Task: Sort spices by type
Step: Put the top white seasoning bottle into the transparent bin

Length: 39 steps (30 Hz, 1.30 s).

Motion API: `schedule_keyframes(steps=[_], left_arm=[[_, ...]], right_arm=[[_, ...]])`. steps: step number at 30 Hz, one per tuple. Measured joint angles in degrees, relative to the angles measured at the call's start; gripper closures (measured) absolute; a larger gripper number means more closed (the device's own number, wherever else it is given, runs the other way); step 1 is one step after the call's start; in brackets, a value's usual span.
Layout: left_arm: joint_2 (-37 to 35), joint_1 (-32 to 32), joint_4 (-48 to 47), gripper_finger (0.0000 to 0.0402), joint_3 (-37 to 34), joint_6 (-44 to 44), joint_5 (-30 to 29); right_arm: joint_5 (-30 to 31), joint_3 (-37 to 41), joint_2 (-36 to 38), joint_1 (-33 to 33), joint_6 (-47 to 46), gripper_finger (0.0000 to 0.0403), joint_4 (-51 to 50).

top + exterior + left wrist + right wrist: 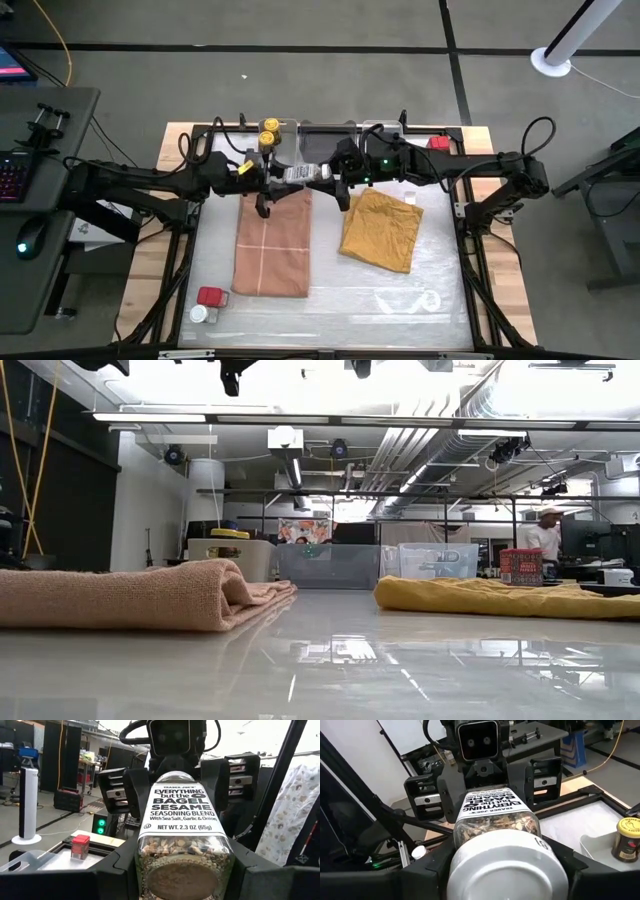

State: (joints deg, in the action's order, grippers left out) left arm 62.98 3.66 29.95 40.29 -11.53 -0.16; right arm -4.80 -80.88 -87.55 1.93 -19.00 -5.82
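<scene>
Mid-handover above the far middle of the tabletop (330, 300): clear shaker (298, 174) of bagel seasoning lying level in the air between the two arms. Left end effector (272, 180) clenched on the shaker's bottom end, right end effector (335, 180) clenched on its white-capped end, fingers (555, 857) pressing both flanks. Directly below, pink cloth (272, 240), with mustard cloth (380, 230) just beside it. Two yellow-lidded jars (268, 131) in a clear bin at the far edge, left of centre. One red tin (438, 142) at the far right edge. Another red tin (210, 297) touching a second white-topped shaker (200, 314) at the near left corner.
</scene>
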Motion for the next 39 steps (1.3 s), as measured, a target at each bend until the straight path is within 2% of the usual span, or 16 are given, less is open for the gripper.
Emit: schedule_keyframes(steps=[6, 7, 10, 13, 17, 19, 22, 25, 28, 30, 33, 39], left_arm=[[0.07, 0.0, -0.28, 0.0247, 0.0, -0.57, 0.08], [0.07, 0.01, -0.45, 0.0237, 0.0, -0.39, 0.5], [-0.22, 0.13, -2.81, 0.0161, 0.11, -0.21, 1.05], [-1.88, 0.99, -10.64, 0.0088, 1.39, -0.88, 0.98], [-5.13, 3.2, -26.1, 0.004, 4.13, 1.67, 0.69], [-7.15, 4.49, -32.67, 0.0035, 5.45, 2.13, 0.04], [-10.68, 6.43, -37.78, 0.0034, 5.48, 0.01, -1.92], [-13.44, 7.55, -38.26, 0.0037, 2.92, -3.45, -3.05], [-15.46, 7.8, -34.38, 0.0037, -1.08, -8.43, -3.55], [-16.07, 7.51, -30.78, 0.0037, -4.04, -12.58, -3.72], [-15.95, 6.46, -25.92, 0.0037, -7.27, -17.25, -4.3], [-14.54, 4.69, -23.72, 0.0037, -8.68, -19.82, -6.96]], right_arm=[[-0.05, 0.0, 0.01, -0.02, 0.04, 0.0202, -0.44], [-0.01, 0.0, 0.19, -0.03, 0.22, 0.0202, -0.62], [-0.02, 0.04, 0.97, -0.07, 1.23, 0.0204, -3.07], [0.25, 0.09, 3.55, 0.5, 2.15, 0.0204, -8.17], [2.27, 0.02, 7.57, 1.88, 2.42, 0.0204, -15.9], [3.87, 0.02, 9.12, 2.68, 2.4, 0.0204, -20.64], [7.7, -0.04, 11.71, 4.6, 1.73, 0.0204, -29.79], [13.1, -0.1, 12.27, 8.1, 0.46, 0.0204, -42.77], [17.73, 0.2, 10.44, 13.4, -6.75, 0.0204, -50.85], [18.89, 0.17, 8.94, 17.96, -10.17, 0.0204, -52.69], [19.28, 0.15, 5.27, 25.42, -10.32, 0.0204, -50.57], [13.83, -0.09, -4.25, 39.55, -9.28, 0.0204, -48.95]])
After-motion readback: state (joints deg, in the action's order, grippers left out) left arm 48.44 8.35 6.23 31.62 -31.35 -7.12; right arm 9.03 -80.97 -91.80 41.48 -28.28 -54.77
